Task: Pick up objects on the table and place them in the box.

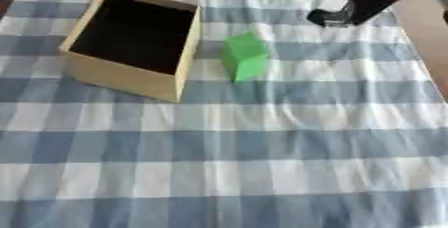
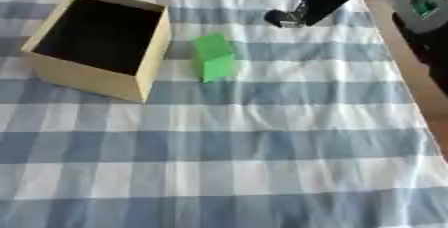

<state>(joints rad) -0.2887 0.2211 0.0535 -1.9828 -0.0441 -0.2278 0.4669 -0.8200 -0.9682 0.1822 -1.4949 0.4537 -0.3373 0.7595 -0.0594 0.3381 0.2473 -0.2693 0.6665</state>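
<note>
Right hand (image 1: pixel 337 17), entering from the upper right corner on a black forearm: its fingers cannot be made out clearly, so whether they are apart or together cannot be told. The hand shows as a dark mass well above the far right part of the bench (image 1: pixel 262 172), with nothing visibly held in it. Green block (image 1: pixel 244 56): stands on the checked blue-and-white cloth (image 1: pixel 219 137) nearer the middle, well apart from the hand and to its left. Wooden box (image 1: pixel 114 74): open-topped, pale walls, dark interior, set askew on the cloth just beside the block, on the block's left; the two are close, though contact cannot be confirmed. The block lies outside the box. The cloth covers the bench and shows slight wrinkles in the near half. The left hand appears in neither view.
</note>
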